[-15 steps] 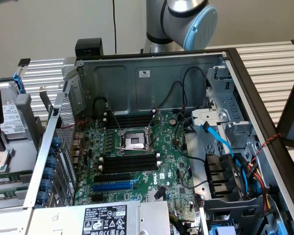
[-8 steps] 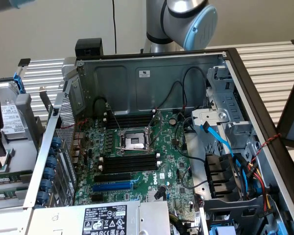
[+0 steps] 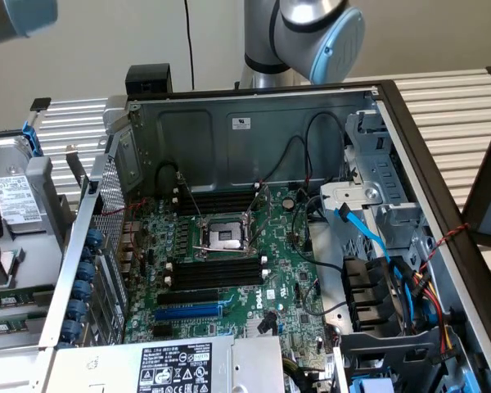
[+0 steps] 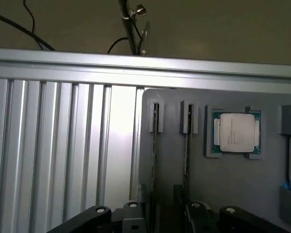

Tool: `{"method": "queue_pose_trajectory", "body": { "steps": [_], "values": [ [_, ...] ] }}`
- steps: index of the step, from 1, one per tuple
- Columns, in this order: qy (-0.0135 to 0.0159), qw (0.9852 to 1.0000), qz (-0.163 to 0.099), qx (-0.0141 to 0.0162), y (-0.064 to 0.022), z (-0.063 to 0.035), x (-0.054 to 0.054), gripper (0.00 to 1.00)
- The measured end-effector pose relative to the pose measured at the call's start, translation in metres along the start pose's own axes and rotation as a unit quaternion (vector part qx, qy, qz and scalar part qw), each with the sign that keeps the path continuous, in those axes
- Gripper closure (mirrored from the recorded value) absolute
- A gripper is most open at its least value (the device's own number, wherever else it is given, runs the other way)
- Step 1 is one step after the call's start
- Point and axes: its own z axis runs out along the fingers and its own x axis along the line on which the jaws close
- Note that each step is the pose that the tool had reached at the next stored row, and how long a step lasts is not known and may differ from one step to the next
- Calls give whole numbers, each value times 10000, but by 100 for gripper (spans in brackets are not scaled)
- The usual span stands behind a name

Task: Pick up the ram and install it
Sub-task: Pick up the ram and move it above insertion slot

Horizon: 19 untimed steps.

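Ribbed aluminium table (image 4: 63,155) carries a grey tray (image 4: 233,194) holding ram (image 4: 186,150) and processor (image 4: 236,133).

The grey plastic tray (image 4: 233,194) carries two thin edge-on ram sticks (image 4: 154,145), the second stick (image 4: 186,145) just beside the first, and one square silver-lidded processor chip (image 4: 237,133). Inside the one open metal computer case (image 3: 229,123), the green motherboard (image 3: 147,323) shows two banks of long black memory slots (image 3: 217,201), the other bank (image 3: 217,272) across the socket, one blue expansion slot (image 3: 188,311) and one open processor socket (image 3: 227,236).
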Motion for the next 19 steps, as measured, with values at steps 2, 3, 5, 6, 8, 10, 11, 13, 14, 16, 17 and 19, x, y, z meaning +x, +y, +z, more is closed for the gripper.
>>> {"method": "queue_pose_trajectory", "body": {
  "steps": [2,3,5,6,8,10,11,13,14,16,17,19],
  "values": [
    [2,10000,-41,-1,-23,33,4,64],
    [3,10000,-66,0,-37,49,5,64],
    [4,9999,-104,1,-46,79,4,64],
    [5,9999,-115,0,-47,91,4,64],
    [6,9999,-138,1,-48,113,6,64],
    [9,9998,-179,1,-49,135,8,64],
    [11,9998,-204,2,-49,146,10,64],
    [13,9997,-254,2,-50,170,13,64],
    [14,9996,-276,2,-50,183,14,64],
    [15,9995,-319,3,-51,215,17,64],
    [17,9994,-337,3,-52,232,18,64],
    [18,9993,-365,3,-53,269,19,64]
  ]
}}
